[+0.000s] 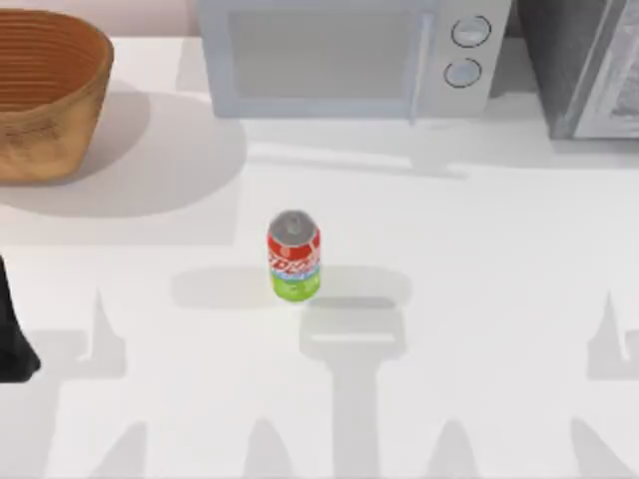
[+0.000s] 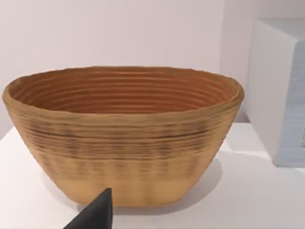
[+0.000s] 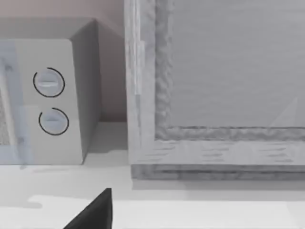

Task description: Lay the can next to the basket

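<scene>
The can (image 1: pixel 294 255) stands upright near the middle of the white table, with a silver top, a red band with white lettering, a light blue stripe and a green base. The basket (image 1: pixel 40 95), large, orange-brown and woven, sits at the back left, well apart from the can. In the left wrist view the basket (image 2: pixel 124 138) faces the camera with its ribbed inside showing, and a dark part of my left gripper (image 2: pixel 95 213) pokes in low before it. A dark piece of my left arm (image 1: pixel 12 339) sits at the table's left edge. My right gripper (image 3: pixel 95 211) shows as a dark tip facing the back appliances.
A white microwave (image 1: pixel 349 55) with two round knobs stands at the back centre. A grey framed appliance (image 1: pixel 589 65) stands at the back right. Open tabletop (image 1: pixel 180 200) lies between can and basket.
</scene>
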`<action>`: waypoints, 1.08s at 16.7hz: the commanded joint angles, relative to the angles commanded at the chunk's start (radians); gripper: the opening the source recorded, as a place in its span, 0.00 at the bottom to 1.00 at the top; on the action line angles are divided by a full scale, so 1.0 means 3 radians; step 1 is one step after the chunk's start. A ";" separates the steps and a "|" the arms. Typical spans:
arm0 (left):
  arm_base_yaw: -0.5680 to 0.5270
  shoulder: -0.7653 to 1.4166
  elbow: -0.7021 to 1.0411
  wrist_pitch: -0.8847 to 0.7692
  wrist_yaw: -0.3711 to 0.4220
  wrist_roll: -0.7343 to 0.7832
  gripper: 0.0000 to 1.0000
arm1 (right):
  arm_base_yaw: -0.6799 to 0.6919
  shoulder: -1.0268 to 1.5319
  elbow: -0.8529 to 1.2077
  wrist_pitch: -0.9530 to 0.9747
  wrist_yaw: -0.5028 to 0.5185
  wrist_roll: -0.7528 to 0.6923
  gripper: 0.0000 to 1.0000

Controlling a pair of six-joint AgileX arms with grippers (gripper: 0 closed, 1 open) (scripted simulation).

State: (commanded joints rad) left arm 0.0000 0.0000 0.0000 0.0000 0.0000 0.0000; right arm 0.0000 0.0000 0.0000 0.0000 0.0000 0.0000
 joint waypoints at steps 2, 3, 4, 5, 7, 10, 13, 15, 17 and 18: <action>0.0000 0.0000 0.0000 0.0000 0.0000 0.0000 1.00 | 0.0000 0.0000 0.0000 0.0000 0.0000 0.0000 1.00; 0.0000 0.0033 0.0027 -0.0020 0.0000 0.0013 1.00 | 0.0000 0.0000 0.0000 0.0000 0.0000 0.0000 1.00; -0.0002 0.0100 0.0083 -0.0062 0.0000 0.0040 1.00 | 0.0000 0.0000 0.0000 0.0000 0.0000 0.0000 1.00; -0.0004 0.0200 0.0166 -0.0123 0.0000 0.0081 1.00 | 0.0000 0.0000 0.0000 0.0000 0.0000 0.0000 1.00; -0.0013 0.0487 0.0405 -0.0302 -0.0002 0.0199 1.00 | 0.0000 0.0000 0.0000 0.0000 0.0000 0.0000 1.00; -0.0037 0.1094 0.0912 -0.0682 -0.0006 0.0456 1.00 | 0.0000 0.0000 0.0000 0.0000 0.0000 0.0000 1.00; -0.0069 0.1853 0.1546 -0.1164 -0.0012 0.0779 1.00 | 0.0000 0.0000 0.0000 0.0000 0.0000 0.0000 1.00; -0.0089 0.2411 0.2009 -0.1520 -0.0015 0.1012 1.00 | 0.0000 0.0000 0.0000 0.0000 0.0000 0.0000 1.00; -0.0107 0.2997 0.2488 -0.1890 -0.0017 0.1249 1.00 | 0.0000 0.0000 0.0000 0.0000 0.0000 0.0000 1.00; -0.0114 0.3297 0.2730 -0.2078 -0.0017 0.1367 1.00 | 0.0000 0.0000 0.0000 0.0000 0.0000 0.0000 1.00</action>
State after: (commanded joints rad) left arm -0.0343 0.9890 0.8189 -0.6233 -0.0052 0.4100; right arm 0.0000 0.0000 0.0000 0.0000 0.0000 0.0000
